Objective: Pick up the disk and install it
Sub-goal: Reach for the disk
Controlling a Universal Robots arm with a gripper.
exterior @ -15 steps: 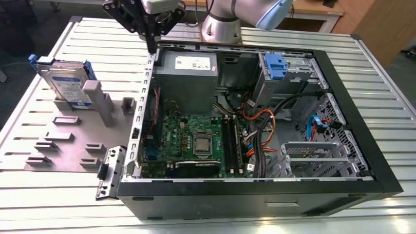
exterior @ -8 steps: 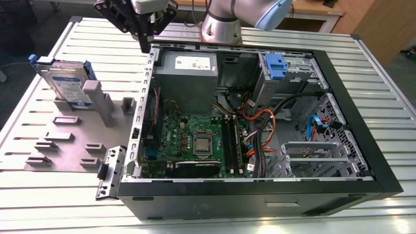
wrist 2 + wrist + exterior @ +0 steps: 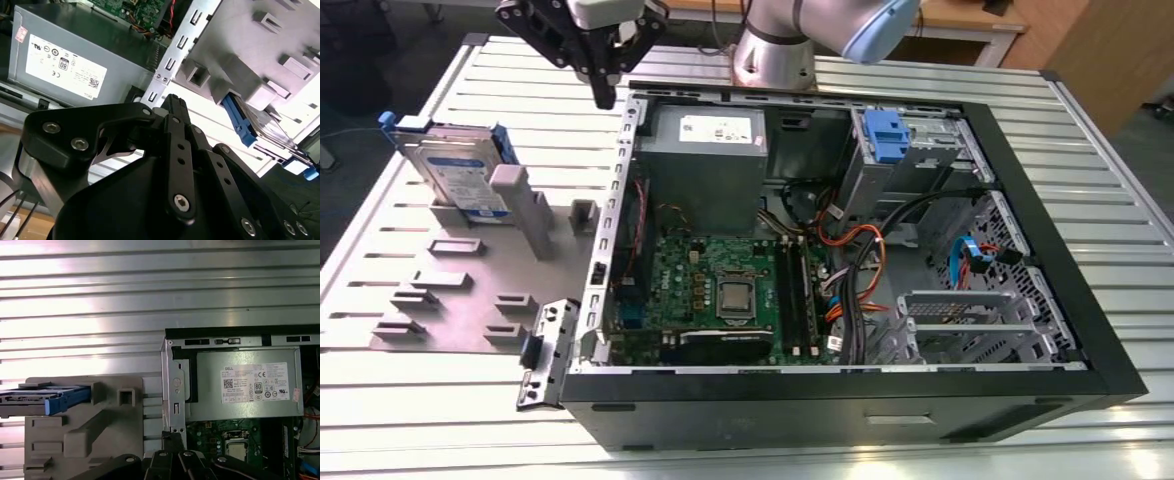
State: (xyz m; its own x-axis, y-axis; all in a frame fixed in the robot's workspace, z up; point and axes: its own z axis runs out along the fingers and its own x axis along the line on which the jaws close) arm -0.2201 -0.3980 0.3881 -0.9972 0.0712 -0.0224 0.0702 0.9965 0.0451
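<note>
I look down on a slatted metal surface (image 3: 1107,200) that carries everything. On it lies an open computer case (image 3: 854,415), its motherboard (image 3: 720,290) exposed. Beside the case on the exterior view's left is a flat grey fixture plate (image 3: 467,290) with raised blocks.

Inside the case, at the far corner, sits the grey power supply (image 3: 704,150) with its white sticker, plain in both wrist views. A blue drive carrier (image 3: 886,135) is mounted in the bay further to the exterior view's right.

My end effector (image 3: 604,95) hangs above the case's wall beside the power supply, fingers drawn narrow together with nothing between them; the second wrist view shows its tip (image 3: 172,100) over that wall.

The disk (image 3: 454,175) stands on edge in a holder at the far end of the fixture plate, outside the case and well apart from the end effector. Its blue frame shows in the first wrist view (image 3: 35,399).
</note>
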